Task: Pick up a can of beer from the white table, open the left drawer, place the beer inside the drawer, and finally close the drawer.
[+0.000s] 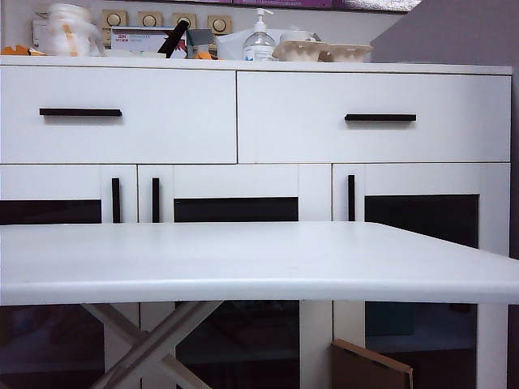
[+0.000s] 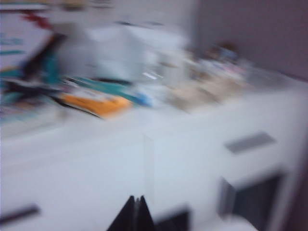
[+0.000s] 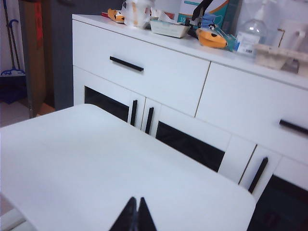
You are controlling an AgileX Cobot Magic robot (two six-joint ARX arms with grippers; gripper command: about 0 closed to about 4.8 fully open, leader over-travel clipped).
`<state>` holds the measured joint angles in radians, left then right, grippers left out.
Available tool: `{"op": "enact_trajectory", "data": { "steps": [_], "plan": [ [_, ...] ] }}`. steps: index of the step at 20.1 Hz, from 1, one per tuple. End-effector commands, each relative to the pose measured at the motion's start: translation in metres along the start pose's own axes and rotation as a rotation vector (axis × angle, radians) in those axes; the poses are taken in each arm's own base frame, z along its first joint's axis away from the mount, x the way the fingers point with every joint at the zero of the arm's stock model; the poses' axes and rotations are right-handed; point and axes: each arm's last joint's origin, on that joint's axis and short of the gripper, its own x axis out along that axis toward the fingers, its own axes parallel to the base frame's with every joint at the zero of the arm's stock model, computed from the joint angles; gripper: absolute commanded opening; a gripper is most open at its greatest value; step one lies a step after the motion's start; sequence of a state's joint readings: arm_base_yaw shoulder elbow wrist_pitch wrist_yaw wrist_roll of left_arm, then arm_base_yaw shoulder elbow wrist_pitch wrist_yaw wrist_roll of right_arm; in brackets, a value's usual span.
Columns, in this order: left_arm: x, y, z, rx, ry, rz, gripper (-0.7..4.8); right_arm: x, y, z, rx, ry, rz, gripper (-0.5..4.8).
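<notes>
I see no can of beer on the white table (image 1: pixel 243 259) and the left drawer (image 1: pixel 117 113) shut, both grippers (image 2: pixel 136 211) (image 3: pixel 135 214) pinched empty, so I judge the job finished.

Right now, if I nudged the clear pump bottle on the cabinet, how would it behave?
The pump bottle is tall with a narrow pump head, so it would probably tip rather than slide. Its clear smooth wall looks slippery. Left gripper shut, facing the cabinet; right gripper shut, above the white table.
</notes>
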<state>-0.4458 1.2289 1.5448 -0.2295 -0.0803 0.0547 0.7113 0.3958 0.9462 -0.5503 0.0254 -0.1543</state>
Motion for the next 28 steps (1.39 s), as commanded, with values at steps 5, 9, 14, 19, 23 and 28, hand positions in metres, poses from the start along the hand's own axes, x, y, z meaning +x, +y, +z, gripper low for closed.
{"op": "enact_trajectory", "data": {
  "steps": [5, 9, 14, 19, 23, 28],
  "plan": [
    [-0.117, -0.004, -0.045, 0.010, 0.000, -0.075, -0.06, -0.010, 0.007, -0.054, 0.004, 0.036, -0.043, -0.01],
    [-0.179, 0.005, -0.076, 0.005, -0.036, -0.068, -0.06, -0.017, 0.008, -0.066, 0.000, 0.095, -0.034, -0.01],
    [-0.221, 0.009, -0.127, -0.040, -0.054, -0.041, -0.06, -0.019, 0.009, -0.070, -0.002, 0.133, -0.028, -0.01],
    [-0.223, 0.007, -0.182, -0.030, 0.041, -0.008, -0.06, -0.020, 0.009, -0.070, -0.001, 0.130, -0.029, -0.01],
    [-0.210, 0.006, -0.218, -0.066, 0.106, 0.045, -0.06, -0.020, 0.009, -0.070, -0.001, 0.130, -0.029, -0.01],
    [-0.196, 0.011, -0.241, -0.067, 0.078, 0.109, -0.06, -0.020, 0.009, -0.070, -0.001, 0.129, -0.028, -0.01]
  ]
}}
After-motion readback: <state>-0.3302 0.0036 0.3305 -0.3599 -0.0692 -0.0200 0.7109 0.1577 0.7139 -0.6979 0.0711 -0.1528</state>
